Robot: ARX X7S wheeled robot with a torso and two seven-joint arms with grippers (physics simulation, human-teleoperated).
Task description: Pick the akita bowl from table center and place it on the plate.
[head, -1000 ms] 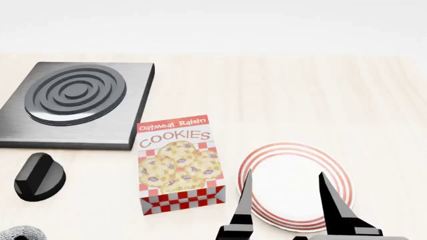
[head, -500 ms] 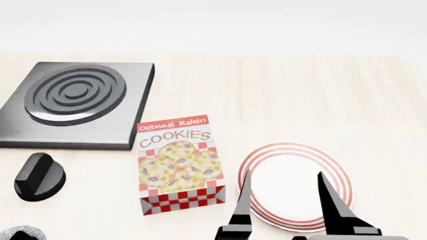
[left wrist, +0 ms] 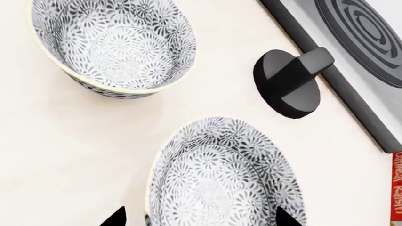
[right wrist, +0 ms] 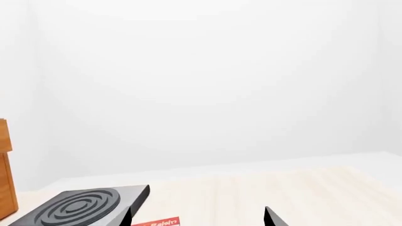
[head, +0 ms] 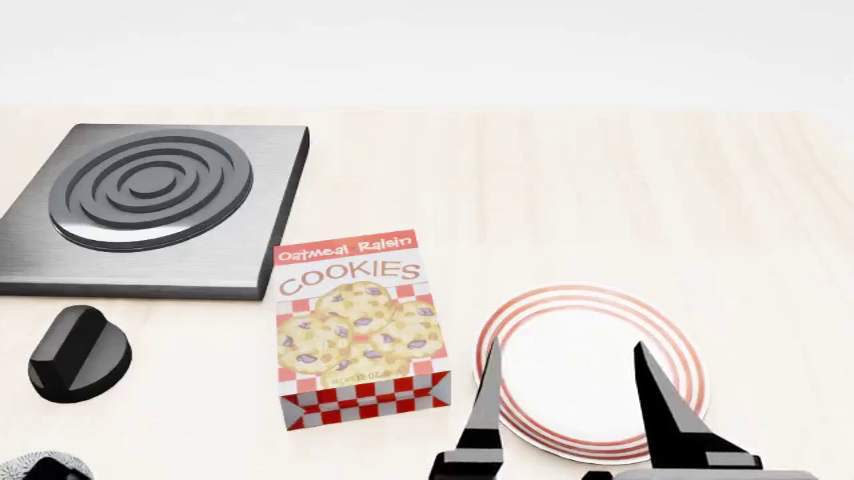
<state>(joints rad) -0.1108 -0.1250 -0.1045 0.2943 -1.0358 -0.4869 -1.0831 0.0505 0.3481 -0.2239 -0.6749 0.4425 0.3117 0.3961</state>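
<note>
Akita bowl [left wrist: 226,179] sits on the pale counter [left wrist: 56,155] right under the left pincer [left wrist: 199,217] in the left wrist view. The two black fingertips [left wrist: 116,218] are spread wide, one on each side of the bowl's rim, and they pinch nothing. A second bowl [left wrist: 113,44] with the same speckled flowers sits farther out from the pincer, apart from the first one. A black knob [left wrist: 290,82] lies beside the bowl, off to one side of the pincer. Past the knob is the grey stove plate [left wrist: 351,47] with dark rings. A bit of a red box shows at the picture's edge.

From the head view, the right pincer [head: 567,385] hangs over the near side of the plate [head: 594,370], which is white with red rings. Its two dark fingers are spread apart and hold nothing. The cookie box [head: 358,325] stands just to the left of this pincer. Farther left is the black knob [head: 78,352], and beyond it the stove plate [head: 154,205]. A speck of the speckled bowl [head: 34,468] peeks in at the bottom left corner.

In the right wrist view, the fingertips [right wrist: 271,217] are spread, with white wall ahead. The stove plate [right wrist: 84,205] lies ahead of the pincer to one side.
</note>
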